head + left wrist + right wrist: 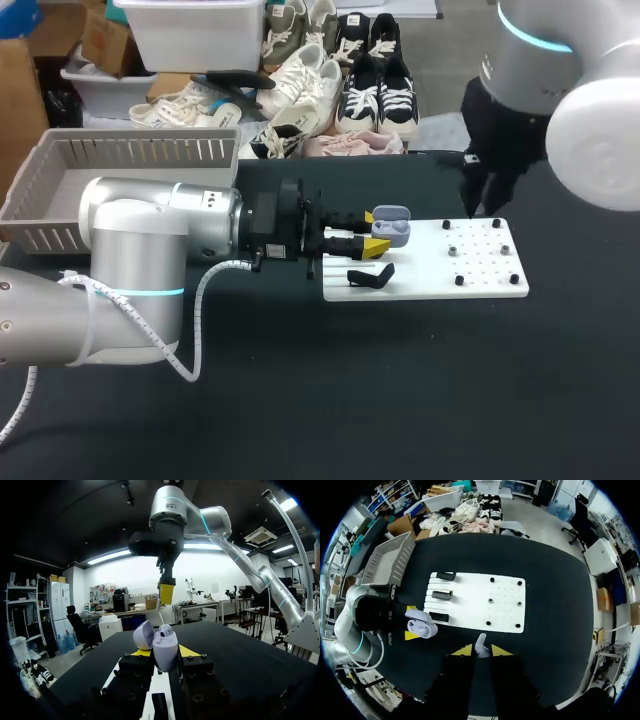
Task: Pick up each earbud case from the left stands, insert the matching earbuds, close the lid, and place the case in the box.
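Observation:
A lavender earbud case (393, 228) with its lid open sits between the yellow tips of my left gripper (372, 232), which is shut on it just above the left end of the white board (470, 270). In the left wrist view the case (166, 647) stands upright in my left gripper (162, 653), with one earbud showing inside. My right gripper (481, 651) is shut on a white earbud (481, 644) and hangs high over the board's near edge. It appears ahead of and above the case as the right gripper (166, 592). The case (421, 626) lies off the board's corner.
Three black stands (442, 595) line the board's left side, and one stand (370, 275) is just below the held case. Small black pegs (456, 251) dot the board's right half. A grey slatted box (120, 152) stands at the back left.

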Motion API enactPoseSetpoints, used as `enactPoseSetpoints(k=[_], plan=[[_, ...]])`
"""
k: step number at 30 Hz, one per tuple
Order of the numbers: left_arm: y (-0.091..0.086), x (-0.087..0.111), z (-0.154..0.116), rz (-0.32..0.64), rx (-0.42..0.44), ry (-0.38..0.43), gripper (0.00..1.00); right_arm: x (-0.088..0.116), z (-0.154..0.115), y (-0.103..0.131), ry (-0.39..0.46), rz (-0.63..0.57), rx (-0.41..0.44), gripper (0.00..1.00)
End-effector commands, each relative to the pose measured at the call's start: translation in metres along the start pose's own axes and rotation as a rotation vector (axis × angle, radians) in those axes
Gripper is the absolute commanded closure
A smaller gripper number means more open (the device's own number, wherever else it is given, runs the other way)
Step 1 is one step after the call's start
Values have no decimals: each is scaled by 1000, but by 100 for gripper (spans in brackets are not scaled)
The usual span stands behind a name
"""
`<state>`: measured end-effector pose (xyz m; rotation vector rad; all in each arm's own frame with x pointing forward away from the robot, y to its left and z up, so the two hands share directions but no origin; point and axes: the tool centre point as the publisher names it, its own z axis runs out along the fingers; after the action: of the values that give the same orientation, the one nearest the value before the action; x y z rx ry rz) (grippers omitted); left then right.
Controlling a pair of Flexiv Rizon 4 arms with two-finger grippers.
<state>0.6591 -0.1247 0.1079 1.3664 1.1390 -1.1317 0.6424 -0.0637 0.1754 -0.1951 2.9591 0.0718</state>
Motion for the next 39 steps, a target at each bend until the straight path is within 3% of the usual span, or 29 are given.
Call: enactPoseSetpoints(k=[1, 9, 18, 21, 29, 39], plan=[[0, 1, 0, 1, -1, -1, 100, 0, -28, 22, 11, -47, 18, 100], [0, 1, 0, 1, -1, -1, 100, 3, -45, 67, 130, -202, 9, 100], [0, 1, 0, 1, -1, -1, 100, -2, -33, 98, 222, -260, 33, 100], [0, 1, 0, 1, -1, -1, 100, -4, -26, 101, 235, -251, 62, 100], [0, 1, 0, 1, -1, -1, 100, -2, -26, 99, 244, -169, 11, 100], [0, 1, 0, 1, -1, -1, 100, -2, -26, 99, 244, -169, 11, 100]])
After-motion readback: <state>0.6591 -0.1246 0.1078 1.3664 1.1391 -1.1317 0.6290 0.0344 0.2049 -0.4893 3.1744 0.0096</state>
